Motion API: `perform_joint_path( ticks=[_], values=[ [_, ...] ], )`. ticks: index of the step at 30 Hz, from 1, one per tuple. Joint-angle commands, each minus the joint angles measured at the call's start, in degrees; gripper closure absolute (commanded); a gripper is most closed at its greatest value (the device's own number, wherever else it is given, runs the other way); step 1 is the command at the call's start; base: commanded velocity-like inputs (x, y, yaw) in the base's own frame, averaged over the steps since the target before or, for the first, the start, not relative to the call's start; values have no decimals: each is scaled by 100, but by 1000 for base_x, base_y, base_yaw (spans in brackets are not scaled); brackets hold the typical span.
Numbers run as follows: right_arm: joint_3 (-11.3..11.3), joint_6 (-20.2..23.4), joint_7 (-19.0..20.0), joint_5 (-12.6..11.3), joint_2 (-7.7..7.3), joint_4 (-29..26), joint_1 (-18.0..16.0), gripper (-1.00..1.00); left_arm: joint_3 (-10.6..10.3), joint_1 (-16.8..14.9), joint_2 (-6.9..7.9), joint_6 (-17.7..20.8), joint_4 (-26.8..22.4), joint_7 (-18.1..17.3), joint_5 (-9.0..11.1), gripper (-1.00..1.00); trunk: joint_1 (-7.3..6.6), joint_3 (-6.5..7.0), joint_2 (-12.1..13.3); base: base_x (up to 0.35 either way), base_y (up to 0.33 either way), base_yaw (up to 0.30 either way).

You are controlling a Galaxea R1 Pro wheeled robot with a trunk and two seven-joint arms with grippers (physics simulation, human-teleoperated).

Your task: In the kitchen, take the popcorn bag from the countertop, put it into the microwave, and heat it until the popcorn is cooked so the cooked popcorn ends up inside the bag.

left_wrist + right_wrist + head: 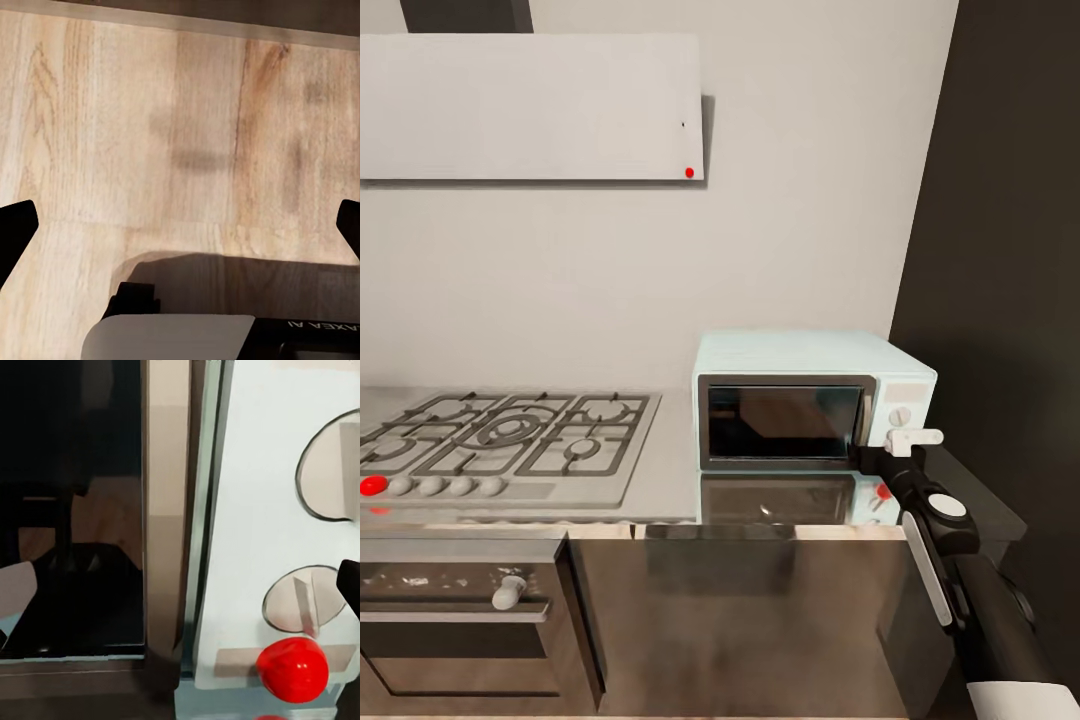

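**Right arm at the microwave's control panel**

The small boxy pale mint-white microwave (812,398) with its dark glass door sits on the reflective grey metallic desk (660,480), its door closed, against the pale wall. Beside the microwave on the same desk lies the steel gas hob with grey grates (510,440), and above the hob hangs the flat white hood (530,105). Below the hob is the large steel oven (460,620) with a round knob.

The right gripper (908,440) reaches up to the microwave's white side panel, its fingers at the lower knob. In the right wrist view the panel's two round knobs (304,600) and a red button (292,669) are close ahead, next to the door's grey frame; whether the fingers are closed on the knob cannot be told.

The left gripper (180,225) points down at the pale wooden floor (180,120), its dark fingers (15,229) spread wide with nothing between them.
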Motion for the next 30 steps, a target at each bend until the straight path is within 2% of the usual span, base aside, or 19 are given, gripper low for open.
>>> perform_joint_path(
  ticks=[1,7,30],
  values=[
    [0,30,-4,-12,-2,-8,-5,-100,31,-4,-5,-18,4,-3,2,-100,0,-6,-4,0,0,0],
    [0,30,-4,-12,-2,-21,2,-100,34,-4,-2,-18,4,-3,2,-100,0,-6,-4,113,0,0],
    [0,39,22,-19,-2,-23,-2,-100,31,-4,-2,-18,4,-3,2,-100,0,-6,-4,18,0,0]
  ],
)
